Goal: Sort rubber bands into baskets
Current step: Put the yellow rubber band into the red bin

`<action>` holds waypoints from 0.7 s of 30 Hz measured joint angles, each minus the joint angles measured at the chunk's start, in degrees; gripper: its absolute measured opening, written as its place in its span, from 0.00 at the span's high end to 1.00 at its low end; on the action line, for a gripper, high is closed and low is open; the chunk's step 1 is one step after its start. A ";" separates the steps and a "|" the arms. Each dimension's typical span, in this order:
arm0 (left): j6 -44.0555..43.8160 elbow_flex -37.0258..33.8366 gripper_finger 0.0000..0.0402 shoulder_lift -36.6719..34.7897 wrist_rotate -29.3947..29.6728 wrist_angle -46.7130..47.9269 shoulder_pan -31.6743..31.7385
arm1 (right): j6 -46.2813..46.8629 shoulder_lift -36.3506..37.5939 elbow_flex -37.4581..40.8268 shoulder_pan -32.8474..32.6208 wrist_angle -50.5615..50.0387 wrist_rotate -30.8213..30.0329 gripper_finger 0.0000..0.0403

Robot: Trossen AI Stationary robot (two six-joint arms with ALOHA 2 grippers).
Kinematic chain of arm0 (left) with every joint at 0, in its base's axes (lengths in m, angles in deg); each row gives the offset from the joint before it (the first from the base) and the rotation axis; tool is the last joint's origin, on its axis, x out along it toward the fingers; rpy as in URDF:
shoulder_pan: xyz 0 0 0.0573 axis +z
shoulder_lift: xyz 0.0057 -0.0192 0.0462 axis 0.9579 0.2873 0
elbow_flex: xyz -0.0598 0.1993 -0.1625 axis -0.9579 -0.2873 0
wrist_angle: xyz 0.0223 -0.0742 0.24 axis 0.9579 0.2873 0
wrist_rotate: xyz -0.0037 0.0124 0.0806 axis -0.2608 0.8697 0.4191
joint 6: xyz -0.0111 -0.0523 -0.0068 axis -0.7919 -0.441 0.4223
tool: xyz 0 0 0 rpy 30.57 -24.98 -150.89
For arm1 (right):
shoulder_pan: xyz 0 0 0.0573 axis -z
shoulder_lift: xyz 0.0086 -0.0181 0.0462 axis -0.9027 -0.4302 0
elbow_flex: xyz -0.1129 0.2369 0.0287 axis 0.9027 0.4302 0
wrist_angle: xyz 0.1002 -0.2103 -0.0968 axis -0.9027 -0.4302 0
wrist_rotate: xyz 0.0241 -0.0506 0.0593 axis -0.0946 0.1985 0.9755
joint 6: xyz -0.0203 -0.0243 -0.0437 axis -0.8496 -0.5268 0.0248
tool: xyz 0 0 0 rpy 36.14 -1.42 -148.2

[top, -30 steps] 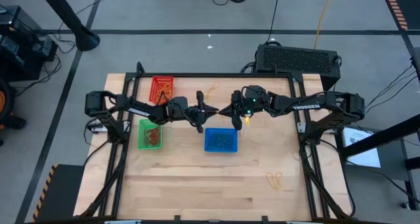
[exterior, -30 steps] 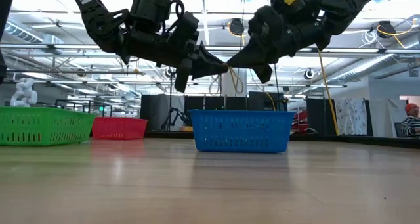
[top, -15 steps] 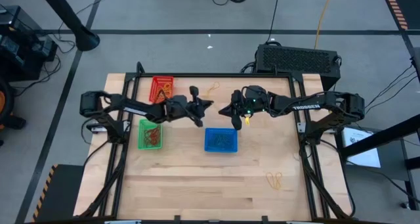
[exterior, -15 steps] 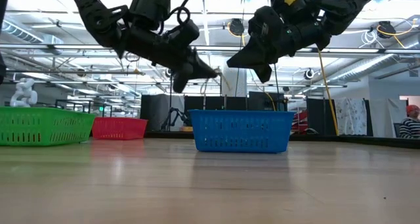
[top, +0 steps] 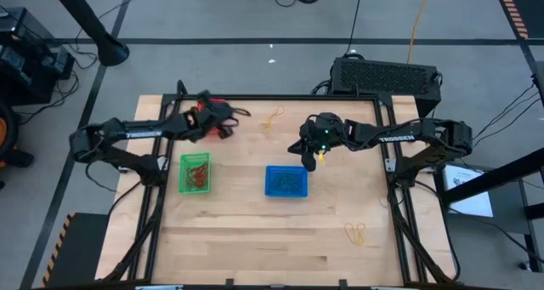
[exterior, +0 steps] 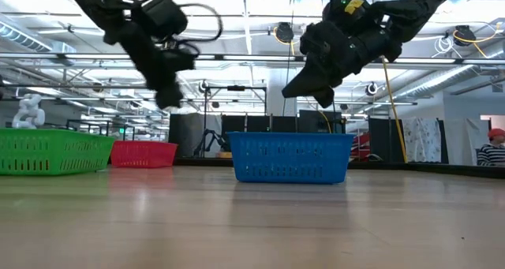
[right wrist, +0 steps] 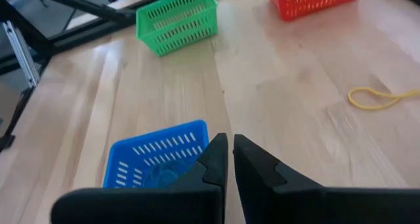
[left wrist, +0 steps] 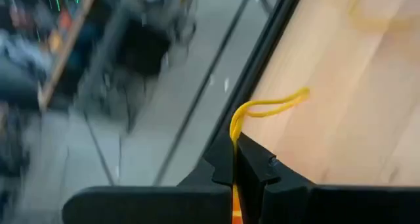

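From above, the left claw [top: 228,120] hangs over the red basket [top: 209,108] at the far edge of the bench [top: 255,239], while the right claw [top: 295,145] sits past the far side of the blue basket [top: 286,181]. The green basket [top: 195,173] stands near the left frame, with bands inside it. A yellow rubber band [top: 274,116] lies on the wood between the two arms at the far edge; another yellow band [top: 355,232] lies well apart, near the right front.

At bench height, the green, red and blue baskets stand in a row — the blue one [exterior: 290,157] nearest. Both arms are raised above them.

From the left wrist, the claw [left wrist: 234,161] is pressed together on a yellow band [left wrist: 262,110], whose loop sticks out past the fingertips.

From the right wrist, the claw [right wrist: 230,148] shows only a thin slit between its fingers and pinches nothing — it hangs well above the bench, past the far side of the blue basket [right wrist: 157,159]. A loose yellow band [right wrist: 380,98] lies beyond it on the wood.
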 joint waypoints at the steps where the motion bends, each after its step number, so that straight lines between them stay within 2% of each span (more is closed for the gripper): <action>1: -1.74 0.00 1.00 -0.98 -0.02 3.17 1.65 | -0.02 0.00 -0.01 0.00 -0.50 0.00 0.95; 5: -7.45 0.00 1.00 -3.08 -0.16 11.45 7.80 | -0.02 0.00 0.00 0.00 -1.59 0.05 0.95; 11: -14.06 -0.02 0.99 -3.11 -5.44 15.77 14.40 | 0.00 0.00 0.01 0.00 -1.81 0.35 0.95; 17: -17.13 -0.02 0.92 -3.07 -6.37 15.50 15.93 | -0.01 0.00 0.01 0.00 -1.77 0.35 0.96; 21: -17.21 -0.02 0.91 -3.07 -6.45 15.65 15.91 | 0.00 0.00 0.01 0.00 -1.74 0.35 0.96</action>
